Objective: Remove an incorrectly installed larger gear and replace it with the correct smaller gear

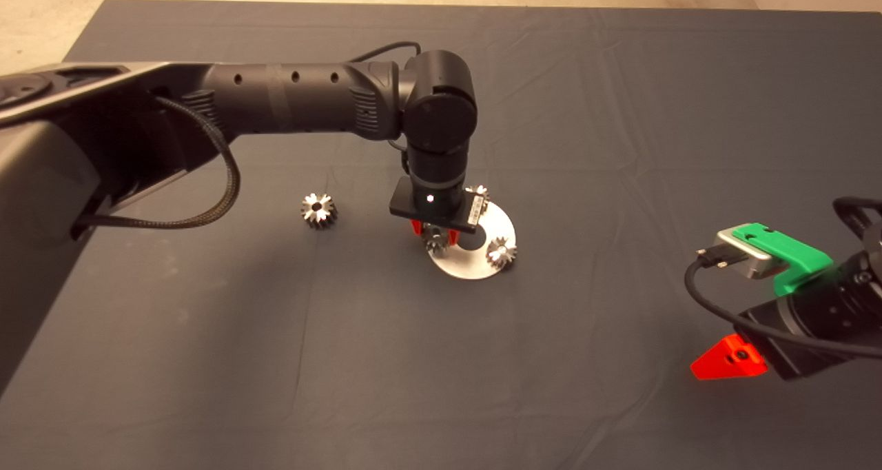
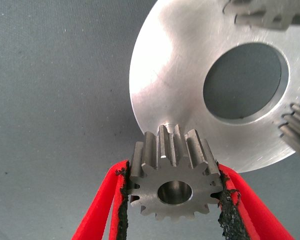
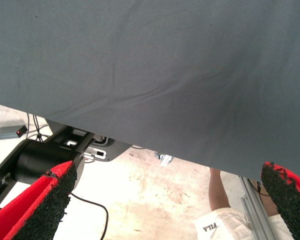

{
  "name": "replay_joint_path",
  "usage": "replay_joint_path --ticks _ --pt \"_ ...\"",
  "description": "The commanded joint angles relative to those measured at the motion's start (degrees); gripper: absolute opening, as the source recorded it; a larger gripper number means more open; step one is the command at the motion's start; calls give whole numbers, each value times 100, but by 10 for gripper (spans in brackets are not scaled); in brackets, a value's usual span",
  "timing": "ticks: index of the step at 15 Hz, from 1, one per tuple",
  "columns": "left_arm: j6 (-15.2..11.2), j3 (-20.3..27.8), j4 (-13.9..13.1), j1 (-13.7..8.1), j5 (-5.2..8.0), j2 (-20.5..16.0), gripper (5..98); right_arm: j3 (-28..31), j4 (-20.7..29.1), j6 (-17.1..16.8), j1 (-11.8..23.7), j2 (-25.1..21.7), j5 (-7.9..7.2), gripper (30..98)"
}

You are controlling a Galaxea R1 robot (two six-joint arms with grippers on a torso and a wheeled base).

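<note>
The left hand (image 1: pixel 435 234) hung straight down over the near-left rim of the round silver disc (image 1: pixel 505 223). Its two red fingers (image 2: pixel 106 207) pinched a small steel gear (image 2: pixel 175 186) from both sides. The gear stood upright with its hole facing up, half over the disc's rim and half over the dark mat (image 1: pixel 620 146) on the desk.

I took it for the smaller gear, because the loose gear (image 1: pixel 318 210) lying well to the left of the disc looked a bit wider, so that one seemed to be the larger gear.

Whatever spot it must sit on was hidden under it, so I guessed the next move was a small slide or a push straight down.

Two more gears (image 1: pixel 501 253) (image 1: pixel 477 193) sat on the disc near the big hole (image 2: pixel 244 81), with clear gaps between the teeth.

The right hand (image 1: pixel 732 360) waited far to the right of the disc, fingers spread wide.
</note>
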Motion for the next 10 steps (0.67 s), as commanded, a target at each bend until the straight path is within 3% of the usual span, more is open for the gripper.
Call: replay_joint_path --ticks 1,10 --pt "82 -164 63 -68 792 30 375 13 213 -33 79 -73 -3 977" --pt "-84 235 37 -64 792 -41 375 13 213 -33 79 -82 -3 977"
